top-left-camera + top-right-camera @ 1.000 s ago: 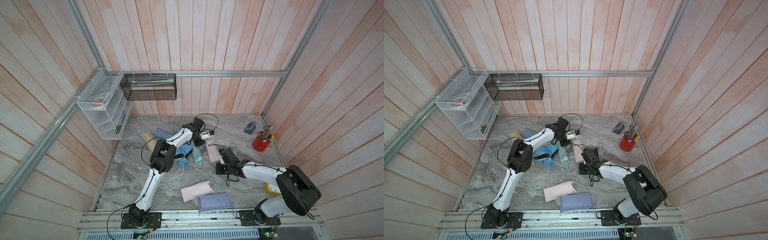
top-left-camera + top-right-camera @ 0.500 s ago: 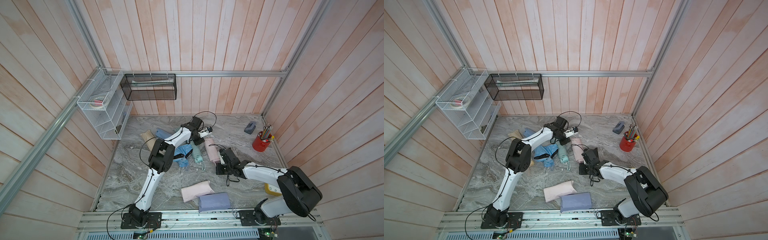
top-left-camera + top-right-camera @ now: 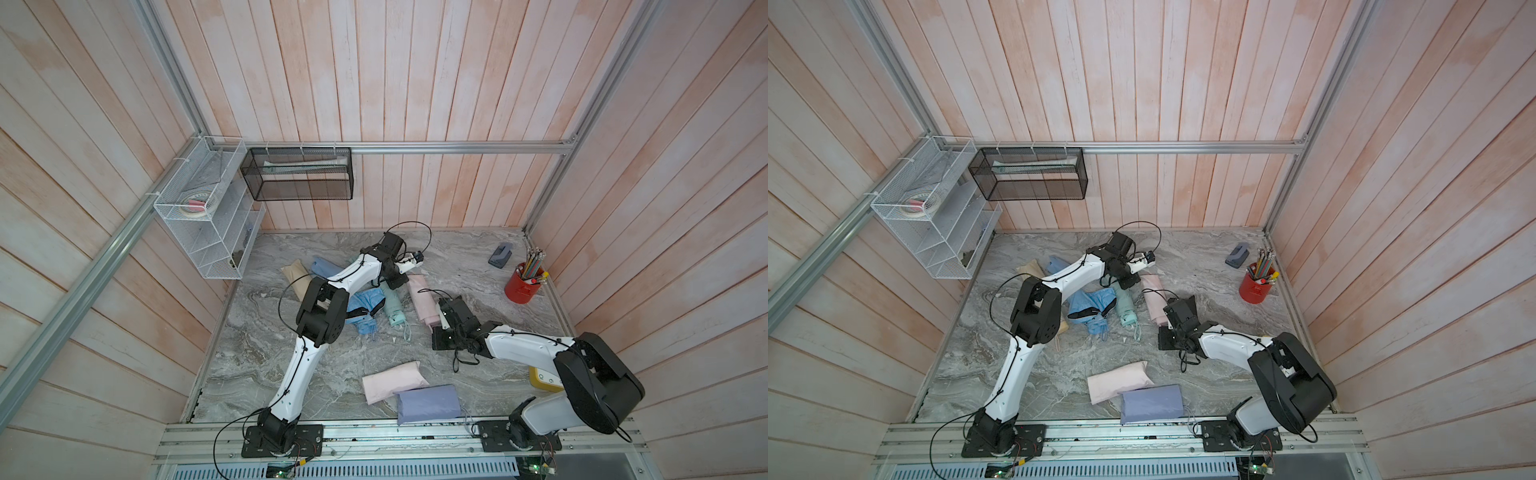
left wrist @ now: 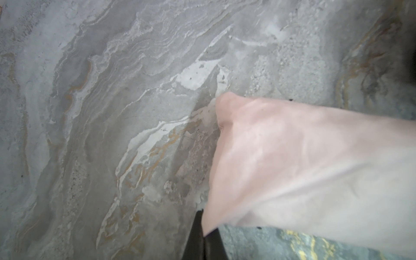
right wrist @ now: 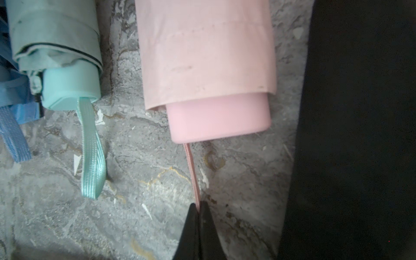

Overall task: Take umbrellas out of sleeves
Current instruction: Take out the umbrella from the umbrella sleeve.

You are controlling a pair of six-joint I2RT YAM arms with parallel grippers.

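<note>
A pink sleeve [image 3: 422,293] lies mid-table with a pink umbrella inside it; the umbrella's handle [image 5: 218,119] sticks out of the sleeve's open end [image 5: 202,49]. My left gripper [image 4: 204,231] is shut on the corner of the sleeve's far, closed end [image 4: 304,162], which is lifted off the marble. It shows in both top views [image 3: 397,282] [image 3: 1128,283]. My right gripper [image 5: 198,209] is shut on the umbrella's pink wrist cord [image 5: 191,171], just off the handle end [image 3: 437,326]. A bare mint umbrella [image 5: 56,45] and a light blue umbrella [image 3: 365,309] lie beside it.
A black fabric piece [image 5: 360,112] lies against my right gripper. Pink [image 3: 390,380] and lavender [image 3: 428,403] pouches sit near the front edge, beige [image 3: 297,276] and light blue [image 3: 326,266] ones at the left. A red pencil cup [image 3: 521,286] stands right, a wire shelf [image 3: 208,216] left.
My left wrist has drawn back a little toward the rear wall with the sleeve's end in its grip. The right gripper has stayed in place on the cord.
</note>
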